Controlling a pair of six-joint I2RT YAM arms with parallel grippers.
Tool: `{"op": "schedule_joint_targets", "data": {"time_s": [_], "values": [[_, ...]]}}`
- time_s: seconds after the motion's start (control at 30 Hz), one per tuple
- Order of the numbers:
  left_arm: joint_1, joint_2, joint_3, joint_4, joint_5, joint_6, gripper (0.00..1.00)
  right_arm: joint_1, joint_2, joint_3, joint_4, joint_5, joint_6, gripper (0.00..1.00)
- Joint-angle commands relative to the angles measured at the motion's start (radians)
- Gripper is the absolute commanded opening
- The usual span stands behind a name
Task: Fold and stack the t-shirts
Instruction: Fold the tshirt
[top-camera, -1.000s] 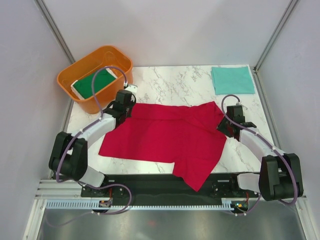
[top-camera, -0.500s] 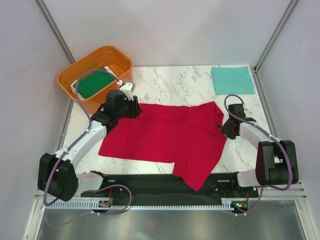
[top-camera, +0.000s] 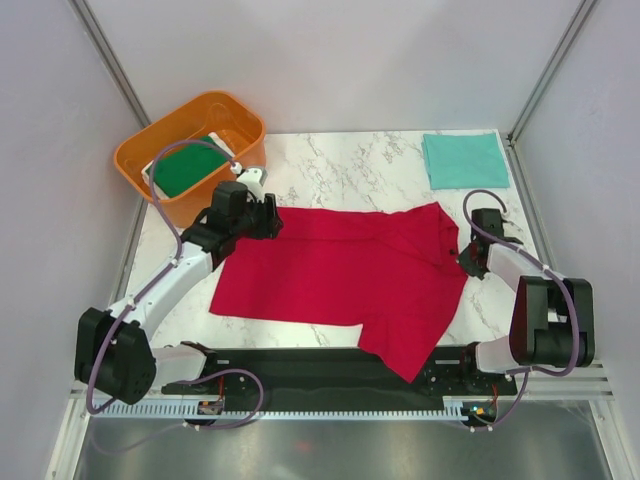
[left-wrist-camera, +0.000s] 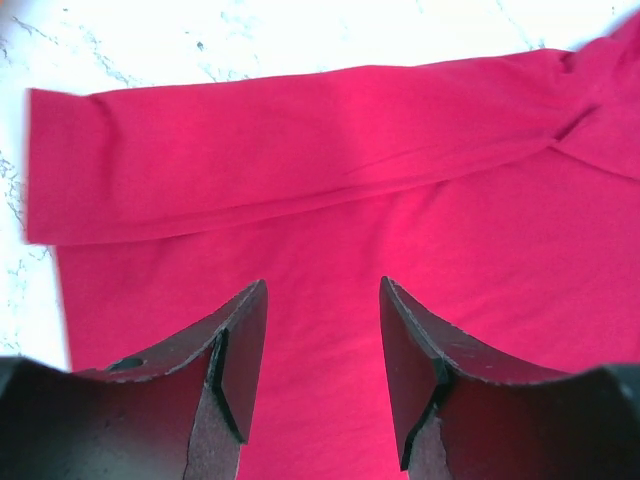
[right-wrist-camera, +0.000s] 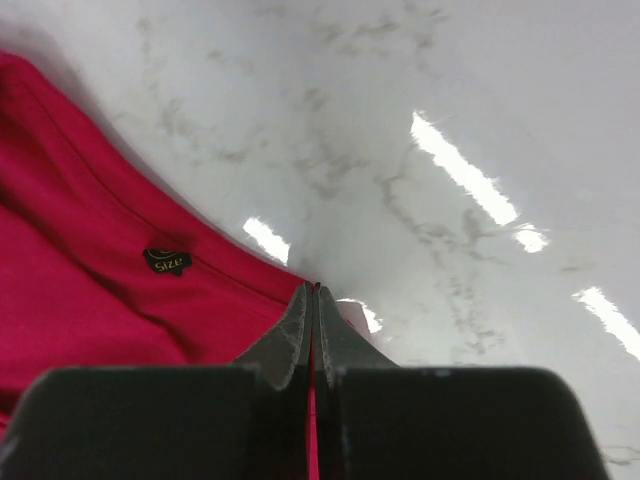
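Left jaws: apart, nothing between them, poised above the far left part of the red t-shirt (top-camera: 350, 280), which lies spread on the desk (top-camera: 350, 165). Right jaws: closed, pinching the red t-shirt's right edge, near the size label (right-wrist-camera: 167, 261). Folded teal t-shirt (top-camera: 465, 160): on the desk, beyond the right jaws. Green t-shirt (top-camera: 185, 170): in the orange tub (top-camera: 200, 115), beyond the left jaws.
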Motion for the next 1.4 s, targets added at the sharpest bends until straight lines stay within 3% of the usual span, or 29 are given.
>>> {"op": "schedule_joint_targets", "data": {"time_s": [0.0,0.17,0.23,0.33,0.43,0.6,0.77,1.03,1.23,1.37], "values": [[0.002,-0.014,0.044,-0.002,-0.014,-0.016,0.57,-0.059,0.014,0.031,-0.060,0.102,-0.035,0.00],[0.002,0.043,0.087,-0.002,0.001,-0.050,0.57,-0.143,0.063,0.075,-0.074,0.114,-0.084,0.01],[0.002,0.084,0.112,-0.004,0.034,-0.050,0.57,-0.167,0.076,0.123,-0.112,0.125,-0.110,0.16],[0.000,0.164,0.173,-0.002,0.088,-0.030,0.57,-0.170,0.066,0.221,-0.157,0.106,-0.160,0.28],[0.003,0.239,0.242,-0.004,0.108,-0.038,0.57,-0.162,0.036,0.295,-0.180,-0.002,-0.184,0.33],[0.020,0.405,0.314,-0.004,0.130,-0.049,0.57,-0.050,0.039,0.338,-0.116,-0.185,-0.311,0.36],[0.093,0.518,0.328,-0.004,0.166,-0.102,0.57,0.072,0.186,0.378,-0.068,-0.424,-0.460,0.42],[0.109,0.649,0.373,-0.005,0.139,-0.113,0.56,0.134,0.335,0.453,0.003,-0.484,-0.588,0.53],[0.157,0.666,0.370,-0.005,0.052,-0.151,0.56,0.174,0.421,0.513,0.003,-0.543,-0.683,0.55],[0.172,0.637,0.402,-0.005,0.081,-0.122,0.55,0.182,0.438,0.528,0.010,-0.535,-0.707,0.55]]}}
